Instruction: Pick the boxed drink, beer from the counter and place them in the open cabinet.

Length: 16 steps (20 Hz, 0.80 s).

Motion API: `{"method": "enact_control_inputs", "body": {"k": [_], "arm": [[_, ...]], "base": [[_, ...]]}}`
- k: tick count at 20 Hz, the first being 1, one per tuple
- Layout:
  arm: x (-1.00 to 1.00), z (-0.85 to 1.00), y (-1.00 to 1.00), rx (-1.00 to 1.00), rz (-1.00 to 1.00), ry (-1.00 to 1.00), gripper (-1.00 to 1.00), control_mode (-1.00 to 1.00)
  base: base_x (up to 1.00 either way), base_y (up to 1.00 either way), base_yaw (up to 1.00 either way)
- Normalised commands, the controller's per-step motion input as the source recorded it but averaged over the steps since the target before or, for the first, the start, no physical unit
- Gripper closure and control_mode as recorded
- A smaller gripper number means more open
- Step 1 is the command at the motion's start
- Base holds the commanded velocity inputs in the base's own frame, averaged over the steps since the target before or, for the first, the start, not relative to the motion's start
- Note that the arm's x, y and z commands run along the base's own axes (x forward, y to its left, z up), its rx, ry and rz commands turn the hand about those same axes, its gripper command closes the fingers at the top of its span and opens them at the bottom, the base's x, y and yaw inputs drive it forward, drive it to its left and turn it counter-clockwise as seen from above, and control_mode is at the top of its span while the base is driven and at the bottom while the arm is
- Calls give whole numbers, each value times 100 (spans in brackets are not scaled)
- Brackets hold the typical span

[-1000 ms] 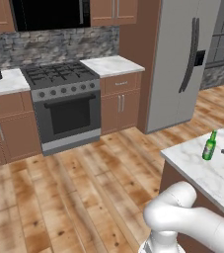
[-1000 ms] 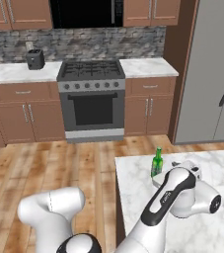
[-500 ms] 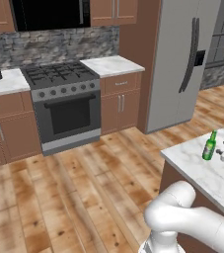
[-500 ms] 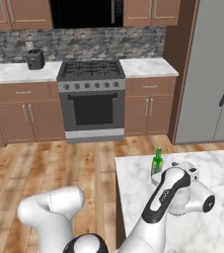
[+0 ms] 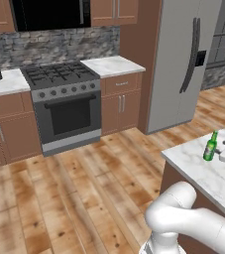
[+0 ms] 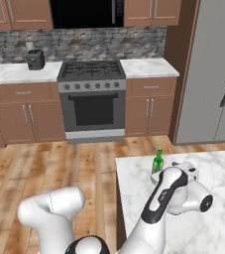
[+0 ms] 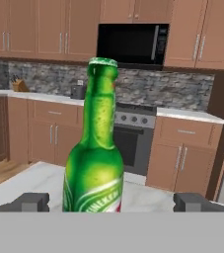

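Little has shifted since the earlier frames: the arm's wrist sits a touch nearer the beer (image 6: 158,160), which stands upright where it stood, near the far-left corner of the counter (image 6: 223,198), right of centre in the right base view. From the left base view the bottle (image 5: 211,146) stands at the right edge on the marbled slab (image 5: 198,166). Seen from the hand, the gripper (image 7: 111,202) is spread wide, its fingertips (image 7: 32,201) flanking the green bottle (image 7: 96,153) without touching it. No container holds anything visible.
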Motion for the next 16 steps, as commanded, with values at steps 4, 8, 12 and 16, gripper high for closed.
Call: {"method": "enact_control_inputs", "body": {"k": [4,8,12,16], "arm": [[0,0,10,0,0,0,-100,-100],[0,-3,14,0,0,1,-100,-100],[0,-8,16,0,0,1,-100,-100],[0,-6,13,0,0,5,-100,-100]], "base": [[0,0,0],[0,0,0],[0,0,0],[0,0,0]]}}
